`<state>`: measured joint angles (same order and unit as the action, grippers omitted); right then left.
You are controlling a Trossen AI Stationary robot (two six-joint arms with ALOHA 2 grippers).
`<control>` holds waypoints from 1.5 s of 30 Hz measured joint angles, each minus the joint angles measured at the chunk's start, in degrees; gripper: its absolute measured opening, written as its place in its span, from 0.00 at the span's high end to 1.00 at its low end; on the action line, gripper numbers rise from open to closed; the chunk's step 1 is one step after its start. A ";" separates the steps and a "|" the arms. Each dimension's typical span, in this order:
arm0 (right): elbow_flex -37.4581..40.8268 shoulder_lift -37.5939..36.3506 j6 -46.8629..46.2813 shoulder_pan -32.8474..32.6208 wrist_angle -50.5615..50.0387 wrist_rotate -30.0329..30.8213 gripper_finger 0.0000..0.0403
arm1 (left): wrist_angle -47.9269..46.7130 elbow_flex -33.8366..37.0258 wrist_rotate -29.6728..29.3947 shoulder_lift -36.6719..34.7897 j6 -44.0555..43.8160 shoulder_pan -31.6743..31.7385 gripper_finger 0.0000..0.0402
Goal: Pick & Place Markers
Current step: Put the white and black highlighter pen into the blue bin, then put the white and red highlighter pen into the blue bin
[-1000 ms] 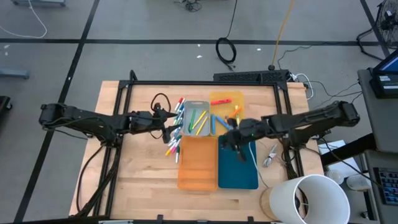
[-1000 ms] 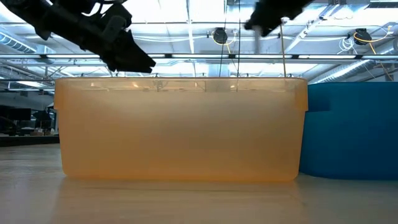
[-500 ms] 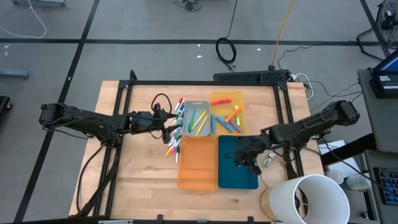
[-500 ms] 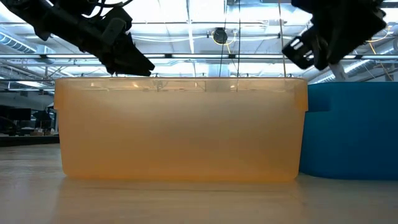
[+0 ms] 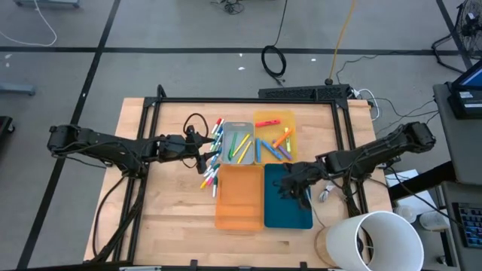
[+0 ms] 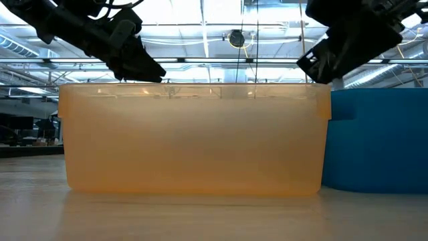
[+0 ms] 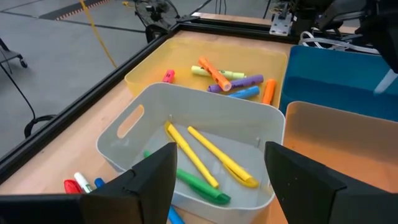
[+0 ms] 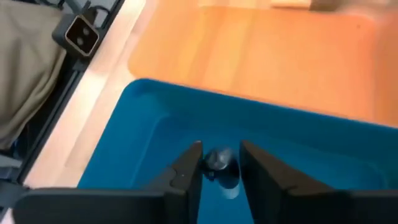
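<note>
Right gripper (image 8: 216,167) fingers opening around white marker (image 8: 219,160) over blue tray (image 5: 287,197), left gripper (image 7: 217,180) fingers apart above grey bin (image 7: 155,106)

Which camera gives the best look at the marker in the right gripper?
The right wrist view: the white marker sits between the right gripper's fingers, over the blue tray. The high view hides it under the arm; the low view shows only its tip above the tray's wall; the left wrist view misses it.
</note>
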<state>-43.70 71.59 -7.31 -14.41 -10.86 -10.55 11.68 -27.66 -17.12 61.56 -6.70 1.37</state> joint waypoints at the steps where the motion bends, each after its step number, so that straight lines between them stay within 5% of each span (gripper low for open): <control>1: 0.00 -0.10 -0.67 0.18 0.07 0.00 0.75 | -0.03 0.00 0.00 0.02 0.00 0.00 0.39; 13: 0.00 -3.77 2.34 0.59 4.59 0.17 0.54 | -0.49 0.00 0.00 0.04 -0.11 0.00 0.39; 18: 0.00 -5.75 9.29 0.87 11.22 0.24 0.53 | -1.94 0.00 -1.23 0.07 -2.12 0.00 0.39; 22: 0.00 -6.29 13.10 1.93 14.81 0.37 0.54 | -5.34 0.00 -9.33 1.07 -6.01 0.87 0.39; 30: 0.00 -5.88 15.73 5.38 19.87 0.37 0.54 | -6.27 -1.59 -11.34 9.00 -7.61 10.45 0.39; 38: 0.02 -5.88 15.73 7.94 22.01 0.28 0.55 | -13.54 -11.13 5.41 19.46 -6.93 25.88 0.39; 45: 2.61 -5.88 17.16 8.09 23.99 0.24 0.55 | -13.79 -13.43 9.65 28.70 -4.20 29.50 0.39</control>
<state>-41.10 65.71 9.86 -6.33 13.13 -10.31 -2.12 -41.09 -7.48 90.26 -10.90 30.87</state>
